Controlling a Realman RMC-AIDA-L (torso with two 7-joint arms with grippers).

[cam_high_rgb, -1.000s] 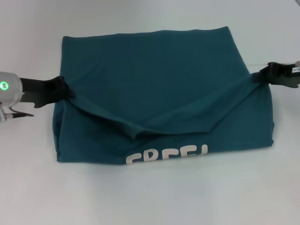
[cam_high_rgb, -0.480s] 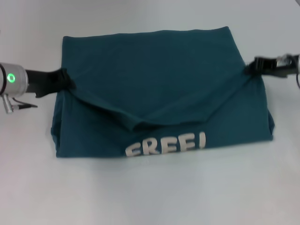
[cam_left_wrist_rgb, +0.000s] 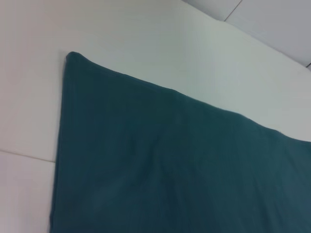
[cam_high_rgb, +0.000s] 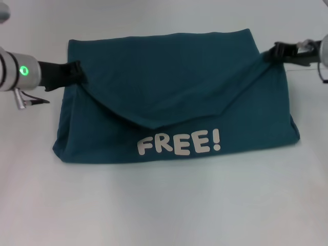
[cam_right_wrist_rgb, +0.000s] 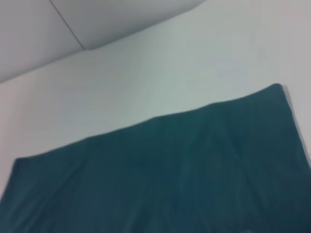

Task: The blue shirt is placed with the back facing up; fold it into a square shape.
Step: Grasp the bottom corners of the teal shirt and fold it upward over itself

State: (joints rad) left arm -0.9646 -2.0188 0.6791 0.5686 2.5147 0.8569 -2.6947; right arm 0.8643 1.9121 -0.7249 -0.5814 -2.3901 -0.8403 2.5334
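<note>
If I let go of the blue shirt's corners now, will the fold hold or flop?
The blue shirt looks soft and limp: the layer hanging between the left gripper and the right gripper sags to a point above the FREE! print. It would likely drop flat, perhaps unevenly. It seems light.
</note>
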